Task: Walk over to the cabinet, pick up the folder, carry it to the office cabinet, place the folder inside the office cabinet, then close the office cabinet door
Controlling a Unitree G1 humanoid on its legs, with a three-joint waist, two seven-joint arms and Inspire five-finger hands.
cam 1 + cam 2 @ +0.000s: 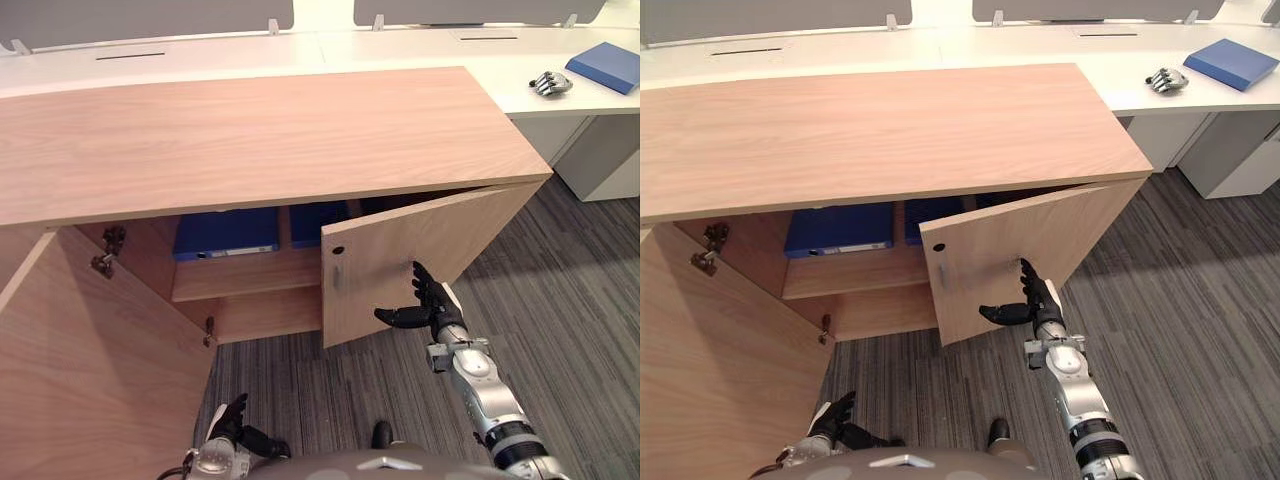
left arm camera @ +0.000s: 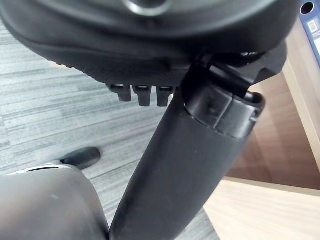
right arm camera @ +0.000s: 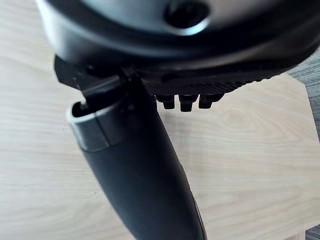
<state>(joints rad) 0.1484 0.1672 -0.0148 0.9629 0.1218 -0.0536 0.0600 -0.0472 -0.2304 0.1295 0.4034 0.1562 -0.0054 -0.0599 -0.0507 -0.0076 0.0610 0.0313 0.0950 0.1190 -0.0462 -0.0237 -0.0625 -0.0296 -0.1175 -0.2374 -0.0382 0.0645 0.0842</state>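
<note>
The right hand (image 1: pixel 434 306) rests straight fingers (image 1: pixel 420 277), thumb spread aside, on the outer face of the cabinet's (image 1: pixel 250 130) half-open right door (image 1: pixel 400 245). Two blue folders (image 1: pixel 226 233) lie on the shelf inside the cabinet. The left hand (image 1: pixel 229 421) hangs low before the cabinet, fingers loosely spread and empty.

**Right fingertips against the half-open door**

The right hand (image 1: pixel 1040 303), fingers straight, rests against the right door (image 1: pixel 1040 235) of the office cabinet (image 1: pixel 880 130), at 4 o'clock. On the shelf inside, at 9 o'clock, lies a blue folder (image 1: pixel 838 228), with a second folder (image 1: pixel 932 215) beside it. The left hand (image 1: pixel 833 418) hangs at 7 o'clock, fingers loose. At 2 o'clock a desk folder (image 1: pixel 1232 62) lies on the white desk (image 1: pixel 1040 45)
</note>
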